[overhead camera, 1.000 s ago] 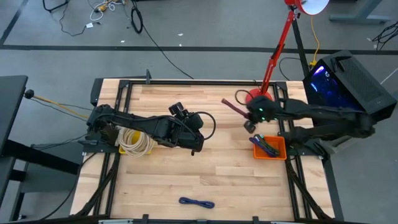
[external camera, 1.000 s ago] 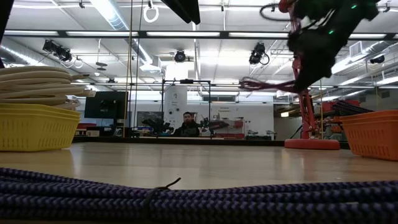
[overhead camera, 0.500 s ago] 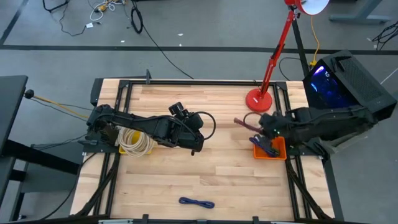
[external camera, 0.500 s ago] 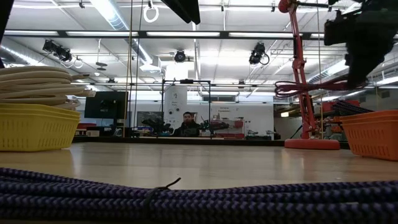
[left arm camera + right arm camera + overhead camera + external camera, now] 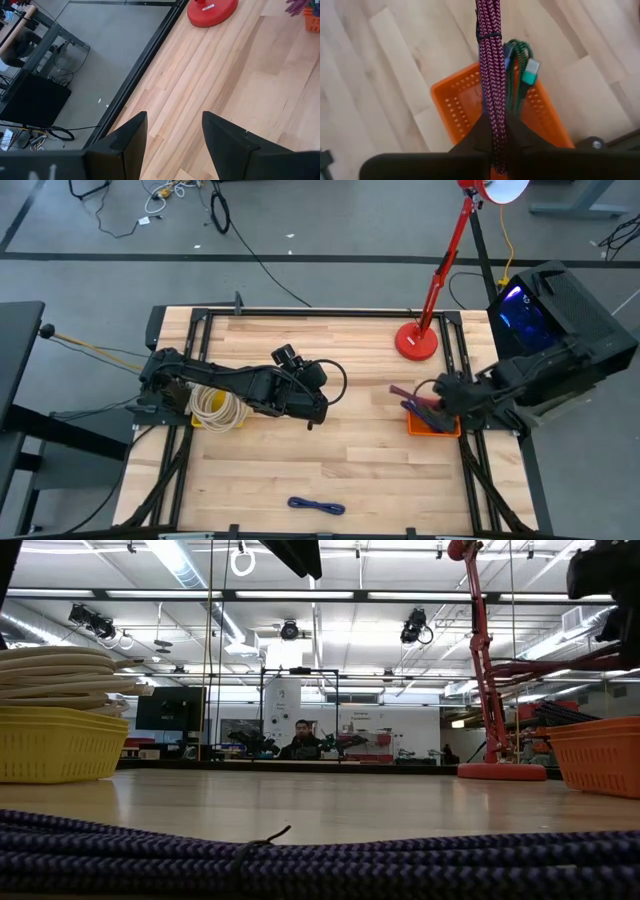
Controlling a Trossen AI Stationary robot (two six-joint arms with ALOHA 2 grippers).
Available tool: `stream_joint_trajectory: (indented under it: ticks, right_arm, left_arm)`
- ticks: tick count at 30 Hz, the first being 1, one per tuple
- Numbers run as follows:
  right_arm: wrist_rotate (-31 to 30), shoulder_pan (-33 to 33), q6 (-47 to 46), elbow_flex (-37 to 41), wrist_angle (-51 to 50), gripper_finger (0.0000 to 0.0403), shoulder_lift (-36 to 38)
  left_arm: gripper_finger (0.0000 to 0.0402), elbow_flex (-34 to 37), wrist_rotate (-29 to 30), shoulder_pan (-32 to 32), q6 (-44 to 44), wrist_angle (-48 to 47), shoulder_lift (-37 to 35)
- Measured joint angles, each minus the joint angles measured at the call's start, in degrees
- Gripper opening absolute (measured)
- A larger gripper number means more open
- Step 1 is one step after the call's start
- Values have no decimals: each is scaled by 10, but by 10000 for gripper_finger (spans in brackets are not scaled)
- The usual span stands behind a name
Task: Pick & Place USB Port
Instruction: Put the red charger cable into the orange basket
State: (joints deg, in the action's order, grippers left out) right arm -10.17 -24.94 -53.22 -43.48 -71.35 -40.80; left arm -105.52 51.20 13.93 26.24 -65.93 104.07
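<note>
The right pincer [image 5: 492,145] is clamped on the maroon cable [image 5: 490,60], which sticks forward from it above the orange bin [image 5: 455,105]. The left pincer [image 5: 172,135] stands apart over the bench [image 5: 240,95].

Red desk lamp [image 5: 418,340] at the table's [image 5: 340,470] upper right; seated person [image 5: 302,741] far behind, centre of low view.

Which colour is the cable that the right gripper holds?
Braided magenta cable, seen best in the right wrist view.
</note>
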Motion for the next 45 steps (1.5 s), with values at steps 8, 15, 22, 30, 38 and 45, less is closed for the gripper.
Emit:
stream_joint_trajectory:
  ticks: [8, 15, 22, 30, 38, 45]
  right_arm:
    - [-19, -90, -93, 0, -42, 12, 2]
    - [-44, -168, -166, 0, -42, 12, -3]
    - [-63, -227, -248, 23, -47, 12, -20]
    - [-76, -252, -274, 19, -45, 12, -79]
    - [-67, -252, -265, 19, -45, 12, -154]
    - [-67, -252, -263, 19, -46, 12, -167]
  left_arm:
    - [195, 0, 0, 0, 0, 0, 0]
    - [195, 0, 0, 0, 0, 0, 0]
    - [195, 0, -1, 0, 1, 0, 0]
    - [195, 0, -1, 0, 1, -1, 0]
    - [195, 0, -7, 0, 1, -1, 0]
    - [195, 0, -12, 0, 1, -1, 0]
